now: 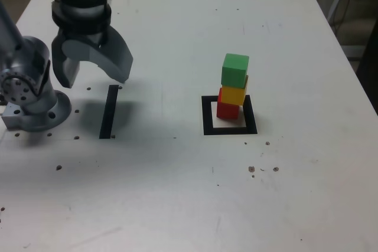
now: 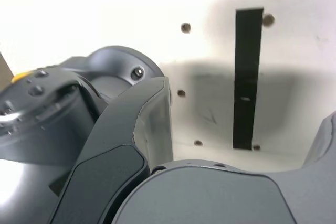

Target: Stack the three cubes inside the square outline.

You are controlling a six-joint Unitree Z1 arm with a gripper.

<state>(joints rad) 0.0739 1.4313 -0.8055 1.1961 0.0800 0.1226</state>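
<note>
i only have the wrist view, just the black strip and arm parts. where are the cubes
Observer: All three are stacked: red cube at the bottom, yellow cube in the middle, green cube on top.
Operator: is the stack in the square
Observer: Yes, the red one sits inside the square outline, towards its far edge.
Operator: where is the gripper relative to it
Observer: The gripper is open and empty, above the strip, well to the exterior view's left of the stack.
</note>
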